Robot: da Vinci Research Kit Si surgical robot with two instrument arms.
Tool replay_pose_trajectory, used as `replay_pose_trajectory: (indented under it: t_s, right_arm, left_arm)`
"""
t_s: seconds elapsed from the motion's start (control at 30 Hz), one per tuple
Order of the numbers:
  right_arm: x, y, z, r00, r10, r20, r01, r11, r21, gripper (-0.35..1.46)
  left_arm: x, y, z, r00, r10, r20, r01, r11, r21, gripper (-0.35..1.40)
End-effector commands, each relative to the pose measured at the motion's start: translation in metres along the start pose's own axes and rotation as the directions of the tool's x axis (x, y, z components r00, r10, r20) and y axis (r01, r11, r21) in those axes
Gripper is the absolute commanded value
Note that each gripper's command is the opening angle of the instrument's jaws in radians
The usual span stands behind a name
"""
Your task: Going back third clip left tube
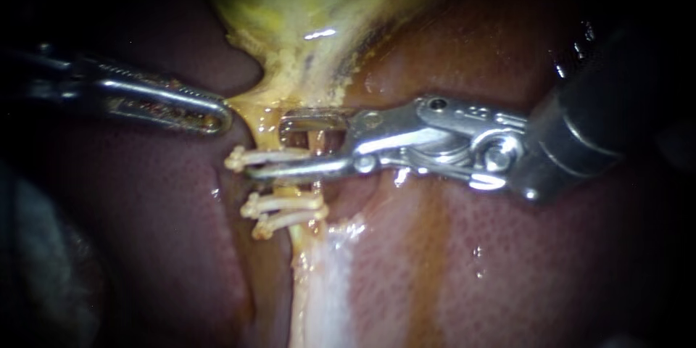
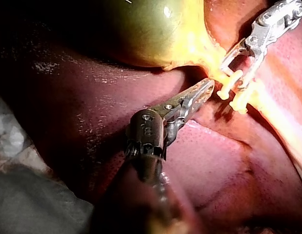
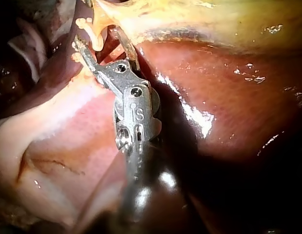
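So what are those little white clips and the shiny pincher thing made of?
The clips look like matte cream-white plastic, probably: pale, dull, with knobbly ends. The right instrument looks like polished metal: silvery with bright glints.

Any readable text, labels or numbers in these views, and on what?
No words, labels or numbers on the liver, gallbladder, tube or clips.
Right instrument: one small engraved mark on its body, right wrist view, reading "IS".
Left instrument: nothing legible.
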Motion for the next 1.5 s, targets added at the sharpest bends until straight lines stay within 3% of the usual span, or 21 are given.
replay_pose_trajectory:
  t_s: [0.03, 0.43, 0.6, 0.7, 0.87, 1.33, 1.5]
  right_arm:
    - [0.0001, -0.0004, -0.0009, 1.000, -0.026, 0.001, 0.026, 1.000, 0.006, 0.50]
    - [0.0007, -0.0032, -0.0101, 0.988, -0.152, 0.007, 0.151, 0.987, 0.058, 0.50]
    - [0.0007, -0.0037, -0.0128, 0.975, -0.199, 0.098, 0.193, 0.979, 0.071, 0.50]
    - [0.0007, -0.0038, -0.0140, 0.969, -0.209, 0.129, 0.200, 0.977, 0.077, 0.50]
    - [0.0007, -0.0039, -0.0149, 0.968, -0.215, 0.131, 0.206, 0.975, 0.083, 0.50]
    - [0.0007, -0.0043, -0.0154, 0.967, -0.216, 0.131, 0.206, 0.975, 0.087, 0.50]
    - [0.0007, -0.0043, -0.0155, 0.967, -0.217, 0.131, 0.206, 0.975, 0.087, 0.50]
  left_arm:
    - [0.0000, 0.0000, 0.0000, 1.0000, 0.000, 0.000, 0.000, 1.000, 0.000, -0.35]
    - [-0.0001, 0.0000, 0.0001, 1.0000, 0.000, -0.001, 0.000, 1.000, 0.001, -0.35]
    - [-0.0001, 0.0000, 0.0001, 1.0000, 0.000, -0.001, 0.000, 1.000, 0.001, -0.35]
    - [-0.0001, 0.0000, 0.0002, 1.0000, 0.000, -0.001, 0.000, 1.000, 0.002, -0.35]
    - [-0.0001, 0.0000, 0.0007, 1.0000, 0.000, -0.002, 0.000, 1.000, 0.005, -0.35]
    - [-0.0010, -0.0024, 0.0055, 0.9999, 0.011, -0.001, -0.011, 1.000, 0.002, -0.35]
    - [-0.0011, -0.0024, 0.0057, 0.9999, 0.012, 0.000, -0.012, 1.000, 0.000, -0.35]
